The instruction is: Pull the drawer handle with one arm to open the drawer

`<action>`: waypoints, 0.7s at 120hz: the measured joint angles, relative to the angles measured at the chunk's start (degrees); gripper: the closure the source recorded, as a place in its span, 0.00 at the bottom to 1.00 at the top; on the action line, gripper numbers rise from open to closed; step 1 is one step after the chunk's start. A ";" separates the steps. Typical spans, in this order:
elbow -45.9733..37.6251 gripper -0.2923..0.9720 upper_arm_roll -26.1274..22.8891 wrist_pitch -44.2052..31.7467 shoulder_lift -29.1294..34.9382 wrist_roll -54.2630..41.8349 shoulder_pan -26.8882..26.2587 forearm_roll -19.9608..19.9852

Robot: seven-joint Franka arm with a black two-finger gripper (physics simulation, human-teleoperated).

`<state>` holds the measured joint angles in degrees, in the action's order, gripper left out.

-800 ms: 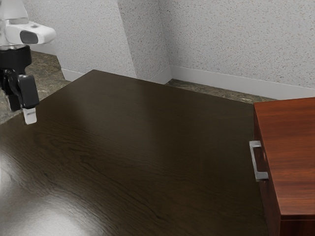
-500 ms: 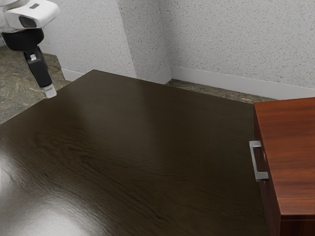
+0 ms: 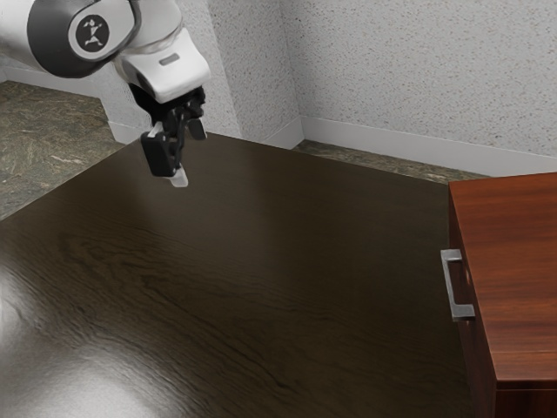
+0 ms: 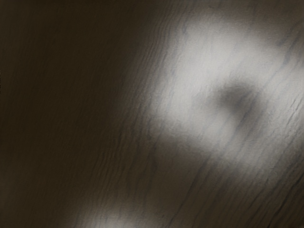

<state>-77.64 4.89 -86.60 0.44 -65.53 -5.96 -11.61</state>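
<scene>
Far left above the table (image 3: 261,287), the gripper (image 3: 178,172), its grip unreadable, hung well apart from the drawer handle (image 3: 456,286); a level, squared approach looked best.

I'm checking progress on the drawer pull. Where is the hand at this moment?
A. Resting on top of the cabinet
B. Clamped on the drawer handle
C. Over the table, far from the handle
C: in the exterior view the hand hangs over the table at the left, while the handle sits on the cabinet at the right.
</scene>
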 joint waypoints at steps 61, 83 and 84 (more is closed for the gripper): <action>-17.26 0.23 -0.85 -25.93 -0.52 -20.98 -9.12 3.63; -19.74 0.23 -0.86 -32.50 -1.81 -29.52 -11.81 8.06; -19.77 0.23 -0.86 -32.73 -1.81 -29.93 -11.88 8.19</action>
<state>-97.41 4.03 -119.34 -1.37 -95.46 -17.84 -3.42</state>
